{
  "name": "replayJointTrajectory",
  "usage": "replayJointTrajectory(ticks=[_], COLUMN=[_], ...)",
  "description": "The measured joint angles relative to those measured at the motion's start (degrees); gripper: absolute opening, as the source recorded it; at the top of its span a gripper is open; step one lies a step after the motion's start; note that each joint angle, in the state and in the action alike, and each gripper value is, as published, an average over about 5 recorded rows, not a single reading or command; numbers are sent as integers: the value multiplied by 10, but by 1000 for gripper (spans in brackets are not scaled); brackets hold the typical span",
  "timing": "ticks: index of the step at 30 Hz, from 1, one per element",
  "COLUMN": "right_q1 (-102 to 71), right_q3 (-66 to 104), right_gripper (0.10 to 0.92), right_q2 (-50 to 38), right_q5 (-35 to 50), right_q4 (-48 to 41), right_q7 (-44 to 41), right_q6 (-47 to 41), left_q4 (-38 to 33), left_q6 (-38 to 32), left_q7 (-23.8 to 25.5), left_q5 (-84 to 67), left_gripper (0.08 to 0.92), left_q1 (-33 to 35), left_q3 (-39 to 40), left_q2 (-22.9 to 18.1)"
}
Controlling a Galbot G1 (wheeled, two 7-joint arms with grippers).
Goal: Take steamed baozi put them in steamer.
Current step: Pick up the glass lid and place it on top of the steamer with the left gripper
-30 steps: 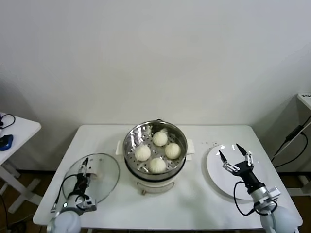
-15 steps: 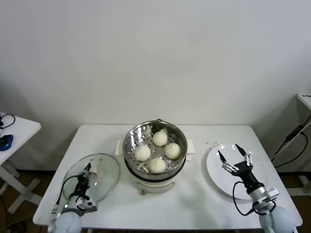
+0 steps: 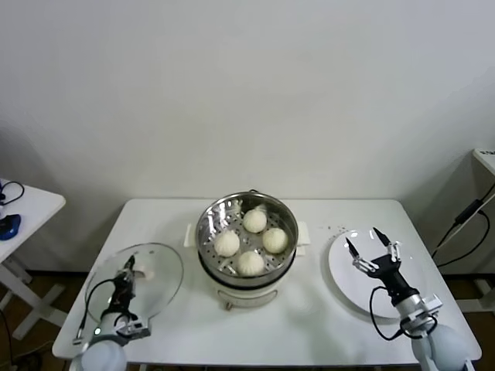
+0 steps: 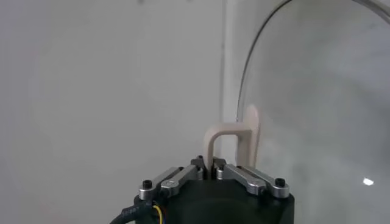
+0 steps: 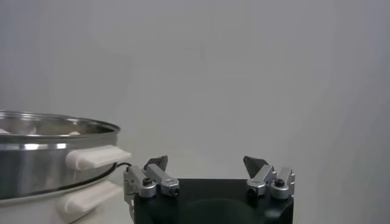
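Four buns [image 3: 250, 241] fill my steamer [image 3: 247, 232]. The table [image 3: 309, 317] has bare room between it and the plate [image 3: 360, 270].

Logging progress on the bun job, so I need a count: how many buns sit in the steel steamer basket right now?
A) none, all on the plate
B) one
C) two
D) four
D: the head view shows four buns inside the steamer, and the plate carries none.

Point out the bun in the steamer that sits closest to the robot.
The front bun, at the steamer's near rim. The other three sit farther back: left, right and rear.
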Motion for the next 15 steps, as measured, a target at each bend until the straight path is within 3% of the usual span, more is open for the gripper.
replayJointTrajectory(ticks=[15], right_q1=[24], right_q3=[-18], right_gripper=[823], right_q2=[-15], right_q5=[-8], right_q4=[-26], right_q7=[7], right_q6=[4], left_q4=[-204], left_q6=[161], left_q7=[17], left_q5=[2], left_gripper=[159], left_q1=[65], left_q3=[34], left_q2=[20])
